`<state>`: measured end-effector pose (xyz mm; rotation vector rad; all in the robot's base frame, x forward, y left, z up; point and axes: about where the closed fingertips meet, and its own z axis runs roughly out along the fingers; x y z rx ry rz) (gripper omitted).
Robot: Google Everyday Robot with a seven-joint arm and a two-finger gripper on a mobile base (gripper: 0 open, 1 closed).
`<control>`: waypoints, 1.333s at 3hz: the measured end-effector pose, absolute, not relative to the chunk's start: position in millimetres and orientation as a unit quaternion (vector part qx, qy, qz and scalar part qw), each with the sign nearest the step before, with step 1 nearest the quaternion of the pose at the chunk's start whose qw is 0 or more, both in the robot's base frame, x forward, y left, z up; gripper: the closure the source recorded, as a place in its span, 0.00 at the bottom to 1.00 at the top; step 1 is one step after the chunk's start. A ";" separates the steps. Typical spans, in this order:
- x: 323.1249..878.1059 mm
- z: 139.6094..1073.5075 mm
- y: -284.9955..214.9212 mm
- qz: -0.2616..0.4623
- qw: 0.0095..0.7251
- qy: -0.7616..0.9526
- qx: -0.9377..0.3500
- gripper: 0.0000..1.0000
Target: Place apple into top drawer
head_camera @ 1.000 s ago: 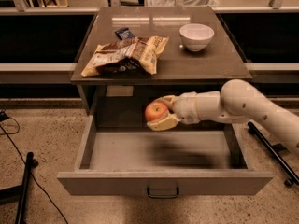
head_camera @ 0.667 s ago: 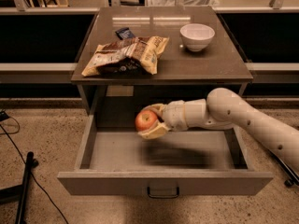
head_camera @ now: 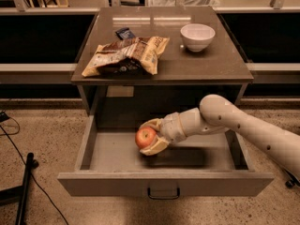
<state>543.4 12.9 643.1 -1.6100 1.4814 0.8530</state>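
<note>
Camera view has the gripper (head_camera: 149, 138) down inside the open top drawer (head_camera: 164, 183), a little left of the drawer's middle. Its two pale fingers (head_camera: 151, 123) are opening around the apple (head_camera: 145, 137), one above the fruit and one curving under it. They are spread wider than the apple itself, and are letting it go. The apple is low over the drawer floor. I cannot tell whether it touches the floor or sits just above it.

By my judgement the apple is a firm, fairly weighty thing for its size, with smooth skin that can slip. It is round and will roll once let go, and it bruises if dropped from any height. The widest part of the body is the right place to hold it, and the release should come close to the floor.

Behind the gripper the white arm (head_camera: 243, 125) reaches in from the right, crossing over the drawer's right wall. The drawer is pulled well out, with a small dark handle (head_camera: 163, 192) on its front panel. Above it, on the table top (head_camera: 211, 64), lie a crumpled snack bag (head_camera: 126, 55), a small dark packet (head_camera: 124, 33) behind it, and a white bowl (head_camera: 197, 35) to the right, all well apart from the apple.
</note>
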 end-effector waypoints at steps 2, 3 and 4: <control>527.6 626.2 -6.3 0.321 0.340 0.615 -0.635 0.00; 527.6 626.3 -6.3 0.321 0.340 0.615 -0.634 0.00; 529.6 647.5 -17.3 0.330 0.365 0.606 -0.625 0.00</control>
